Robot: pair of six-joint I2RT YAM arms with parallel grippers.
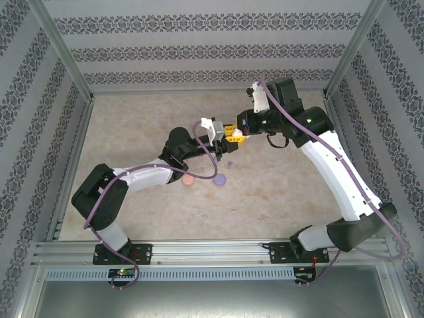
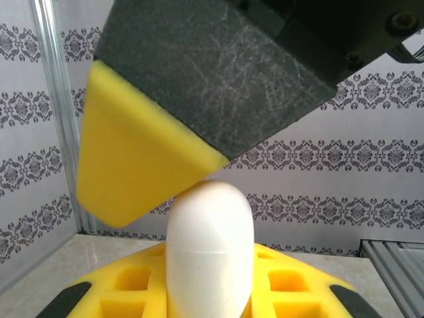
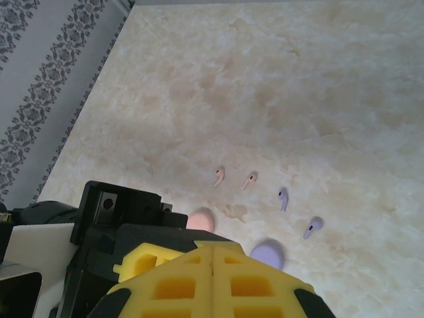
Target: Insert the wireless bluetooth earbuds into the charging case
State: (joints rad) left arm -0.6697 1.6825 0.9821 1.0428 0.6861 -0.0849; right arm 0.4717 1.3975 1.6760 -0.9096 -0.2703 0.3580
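Your left fingers [image 1: 230, 136] pinch the white case [image 2: 209, 252] upright; right fingers [image 3: 212, 265], pressed together, touch its top, earbuds [image 3: 250, 180] lying below them.

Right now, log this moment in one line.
left gripper: shut on white case | right gripper: shut, against case top | pink buds, purple buds: on table

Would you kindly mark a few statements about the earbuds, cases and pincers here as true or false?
1. The left pincer holds a white case. True.
2. Two pink earbuds lie on the table. True.
3. The purple earbuds sit inside the purple case. False: they lie loose on the table beside it.
4. The right pincer is wide open. False: its fingers are shut together.
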